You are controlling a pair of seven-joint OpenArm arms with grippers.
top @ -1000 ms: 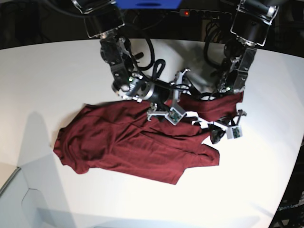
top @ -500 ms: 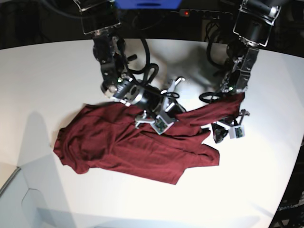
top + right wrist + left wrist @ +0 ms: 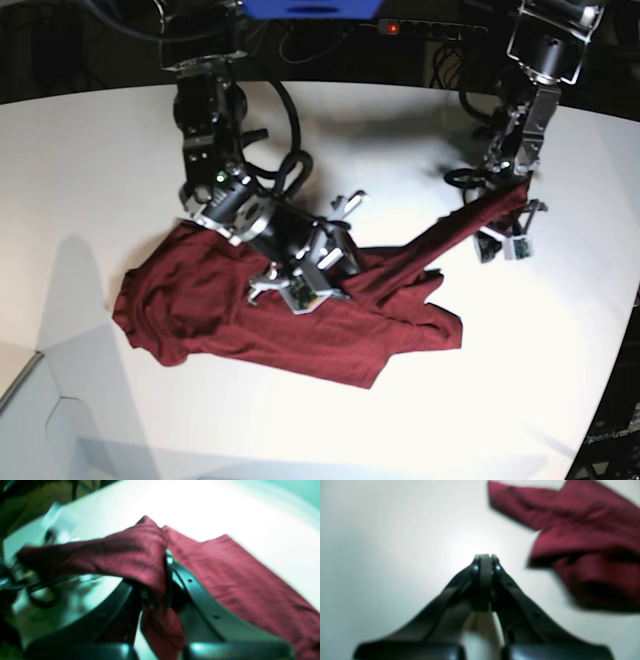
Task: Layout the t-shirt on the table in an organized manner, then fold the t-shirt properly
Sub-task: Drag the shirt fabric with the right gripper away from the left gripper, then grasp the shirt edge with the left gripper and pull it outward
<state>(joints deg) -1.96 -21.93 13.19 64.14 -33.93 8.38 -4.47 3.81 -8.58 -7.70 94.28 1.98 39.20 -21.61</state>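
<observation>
Maroon knit t-shirt (image 3: pixel 300 320) (rumpled, stretched)

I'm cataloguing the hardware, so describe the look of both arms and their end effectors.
Both arms are black and grey metal, built of blocky and round segments, with loose black cables looping beside them. The right arm carries a thick round grey joint; the left arm is slimmer. Small green lights glow on each. The right end effector and left end effector have long, tapered black fingers with small holes and screws.
</observation>
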